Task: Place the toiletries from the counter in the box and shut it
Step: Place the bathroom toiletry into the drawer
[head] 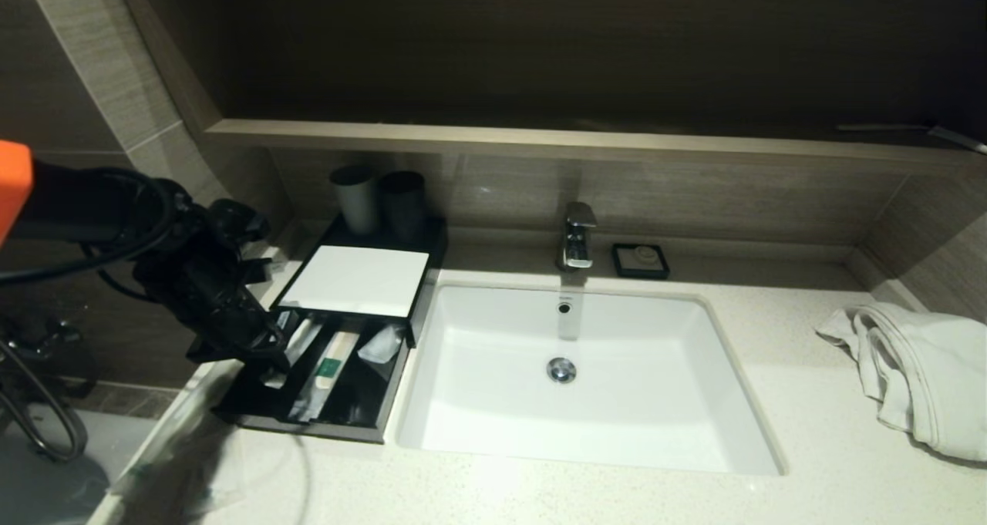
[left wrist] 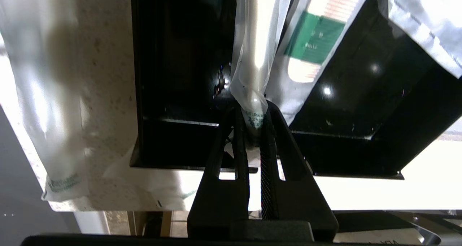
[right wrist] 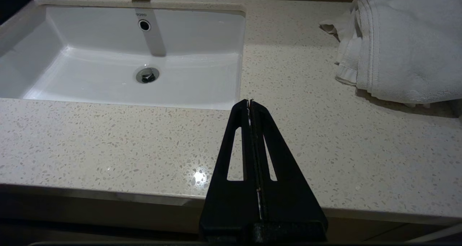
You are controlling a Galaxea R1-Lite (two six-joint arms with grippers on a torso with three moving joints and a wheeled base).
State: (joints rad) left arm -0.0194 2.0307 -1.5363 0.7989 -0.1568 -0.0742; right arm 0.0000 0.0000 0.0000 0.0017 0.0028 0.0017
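One clear plastic sachet (left wrist: 252,58) is hanging over the black box (head: 308,425) at lower left of the head view, the left pincer (left wrist: 254,125) clamping its end. Right pincer (right wrist: 249,105) is hovering pressed together over the tabletop (right wrist: 108,148).

open black box (head: 389,405), wrapped toiletries (head: 330,367) inside

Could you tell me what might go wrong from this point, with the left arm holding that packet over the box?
1. The left gripper pinches only the end of the clear sachet; it may slip or snag on the box wall.
2. Another packet lies at the counter edge and might be knocked off.
3. The half-slid white lid may catch protruding items on closing.
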